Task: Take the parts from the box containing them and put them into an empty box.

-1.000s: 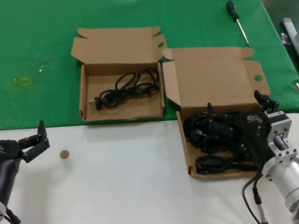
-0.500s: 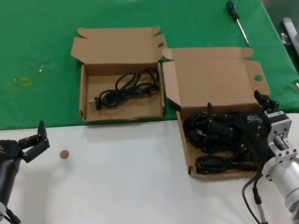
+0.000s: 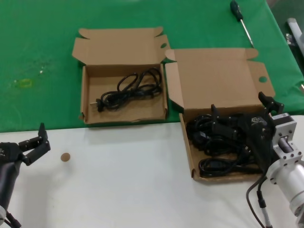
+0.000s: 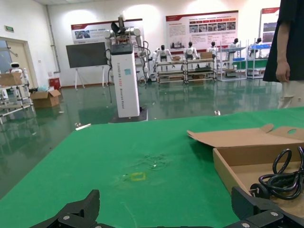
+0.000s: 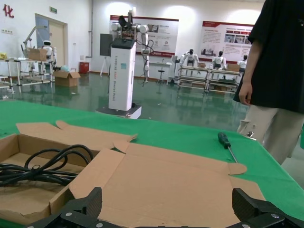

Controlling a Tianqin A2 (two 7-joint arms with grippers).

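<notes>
Honestly nothing has moved over the last second, every frame looks the same. The right gripper (image 3: 237, 124) is parked above the shallow box (image 3: 188, 145), fingers spread wide with the pile of black cables (image 3: 213, 142) right under and in front of them. Not clamped on anything yet, so my guess is it's paused just before closing on a bundle. Off to that gripper's left and a bit farther back, the deeper box (image 3: 84, 95) already has one cable (image 3: 129, 88) lying in it. The left gripper (image 3: 32, 145) hangs idle over the white table (image 3: 123, 180), fingers apart and empty, well away from both boxes.
</notes>
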